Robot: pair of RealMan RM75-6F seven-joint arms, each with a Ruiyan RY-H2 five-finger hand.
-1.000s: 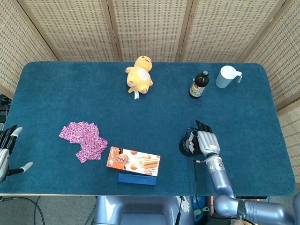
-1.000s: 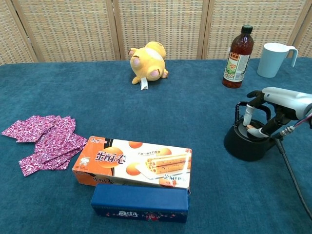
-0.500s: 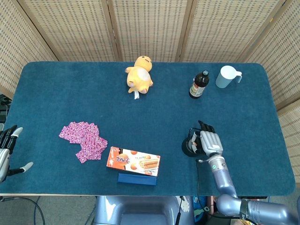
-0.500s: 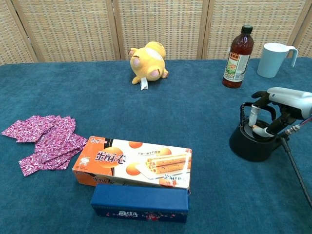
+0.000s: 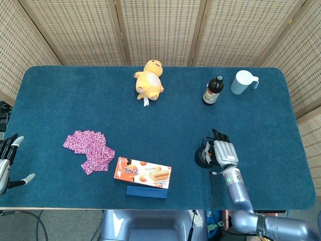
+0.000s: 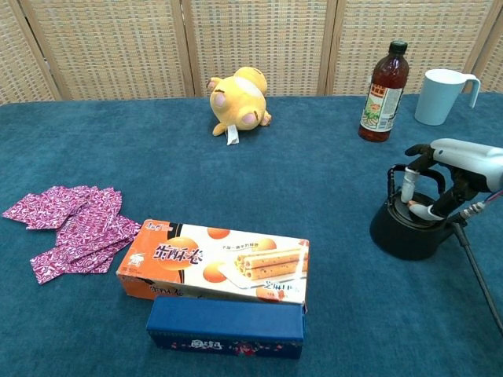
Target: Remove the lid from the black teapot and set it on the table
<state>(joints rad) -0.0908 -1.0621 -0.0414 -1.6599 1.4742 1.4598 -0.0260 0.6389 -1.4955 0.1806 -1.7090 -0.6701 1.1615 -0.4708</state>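
The left hand (image 5: 6, 159) is seen idle at the near left table edge, fingers spread, nothing grasped. Well to the right, the teapot (image 6: 410, 229) sits directly beneath the right hand (image 6: 440, 177), whose fingers reach down onto the lid; whether it is actually pinched cannot be told.

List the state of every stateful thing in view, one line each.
black teapot: upright on the table, handle up, right hand's fingers reaching into its top; lid not clearly visible.
right hand: over the teapot, fingers curled down at the lid area; grip cannot be confirmed.
left hand: at the table's left edge, fingers apart, holding nothing.
bottle: upright, capped.
mug: upright.
snack box: lying flat, closed.
plush toy: lying on its back.
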